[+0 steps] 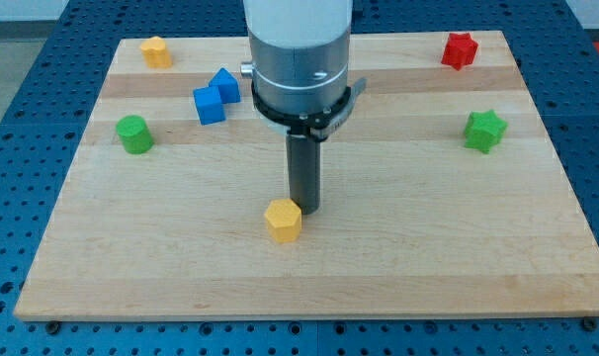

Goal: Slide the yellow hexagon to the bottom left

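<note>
The yellow hexagon [283, 221] sits on the wooden board [428, 257], a little left of centre and towards the view's bottom. My tip [304, 209] stands just to the hexagon's upper right, touching it or nearly so. The dark rod rises from there into the grey arm body above.
A second yellow block [156, 51] lies at the top left corner. Two blue blocks [215, 96] sit together at upper left, with a green round block [134, 133] to their lower left. A red block [460, 49] is at top right, a green star [484, 131] below it.
</note>
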{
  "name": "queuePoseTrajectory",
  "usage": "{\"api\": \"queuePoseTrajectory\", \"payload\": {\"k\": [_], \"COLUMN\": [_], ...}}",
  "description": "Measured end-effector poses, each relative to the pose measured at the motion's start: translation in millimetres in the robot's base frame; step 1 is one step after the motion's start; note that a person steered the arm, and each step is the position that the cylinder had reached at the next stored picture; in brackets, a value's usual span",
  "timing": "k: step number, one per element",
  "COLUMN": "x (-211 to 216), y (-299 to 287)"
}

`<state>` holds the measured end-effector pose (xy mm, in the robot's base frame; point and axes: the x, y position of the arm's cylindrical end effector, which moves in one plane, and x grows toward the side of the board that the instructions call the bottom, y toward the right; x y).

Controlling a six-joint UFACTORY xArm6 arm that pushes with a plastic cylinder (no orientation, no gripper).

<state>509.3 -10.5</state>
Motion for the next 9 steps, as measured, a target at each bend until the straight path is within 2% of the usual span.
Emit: {"api": "queuePoseTrajectory", "payload": {"k": [3,9], "x": [38,55], "y": [-8,-134]}}
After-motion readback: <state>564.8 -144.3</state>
